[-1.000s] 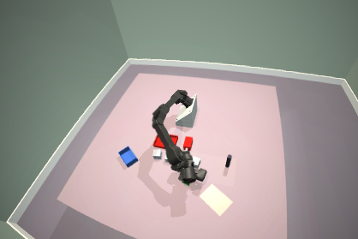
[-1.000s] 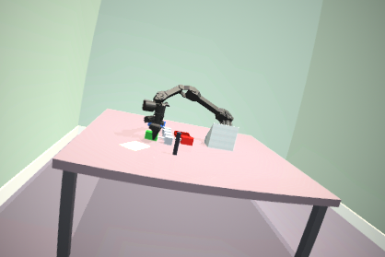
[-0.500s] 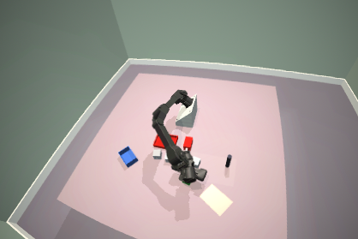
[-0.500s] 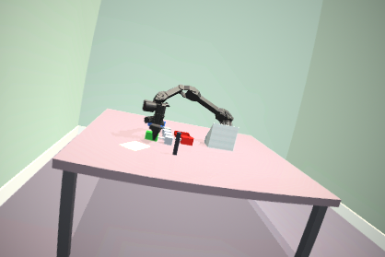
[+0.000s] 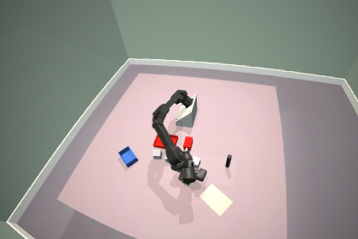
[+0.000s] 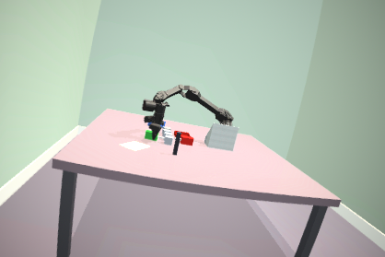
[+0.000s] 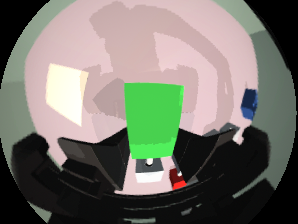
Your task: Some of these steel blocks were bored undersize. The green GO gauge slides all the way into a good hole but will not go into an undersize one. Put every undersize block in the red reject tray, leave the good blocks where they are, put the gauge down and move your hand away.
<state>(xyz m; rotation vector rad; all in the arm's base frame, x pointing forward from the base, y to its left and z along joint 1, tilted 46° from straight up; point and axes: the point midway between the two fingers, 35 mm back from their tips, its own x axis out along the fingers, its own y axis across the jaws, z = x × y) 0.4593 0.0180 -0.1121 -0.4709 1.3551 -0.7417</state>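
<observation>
My gripper (image 6: 155,136) (image 7: 149,125) is shut on the green GO gauge (image 5: 186,183) (image 6: 150,134) (image 7: 154,119), low at the near end of the block row. I cannot tell whether the gauge touches the table. One steel block (image 5: 196,161) (image 6: 169,140) (image 7: 149,174) shows just beyond the gauge in the wrist view; a small white spot or pin shows against its dark face. Another steel block (image 5: 157,154) stands near the red tray (image 5: 155,145). Further blocks are partly hidden by the arm. Whether the tray holds anything is too small to tell.
A red box (image 5: 187,142) (image 6: 187,140) is beside the red tray. A blue tray (image 5: 128,157) (image 7: 249,104), a black post (image 5: 229,161) (image 6: 176,144), a cream sheet (image 5: 216,200) (image 6: 134,146) (image 7: 66,94) and a grey wedge (image 5: 186,120) (image 6: 223,137) by the arm base also stand or lie on the table.
</observation>
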